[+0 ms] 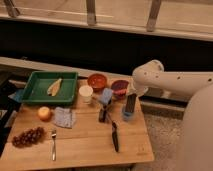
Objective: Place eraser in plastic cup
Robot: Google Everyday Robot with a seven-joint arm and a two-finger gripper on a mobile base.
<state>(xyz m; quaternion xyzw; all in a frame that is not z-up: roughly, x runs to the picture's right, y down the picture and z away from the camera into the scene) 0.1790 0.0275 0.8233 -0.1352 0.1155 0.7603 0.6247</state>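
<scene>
The eraser (131, 103) is a dark block held upright at the table's right side. My gripper (132, 95) comes down from the white arm (165, 80) and is shut on the eraser's top. The eraser's lower end sits at or inside the rim of the small light-blue plastic cup (127, 116), which stands right below it. I cannot tell how deep the eraser reaches into the cup.
Near the cup are a light-blue sponge (105, 96), a dark red bowl (120, 87), a red-orange bowl (97, 81), a white cup (86, 93), a small dark object (102, 115) and a knife (115, 137). Further left are a green tray (35, 92), cloth (64, 117), fruit (45, 113), grapes (29, 136) and a fork (53, 145).
</scene>
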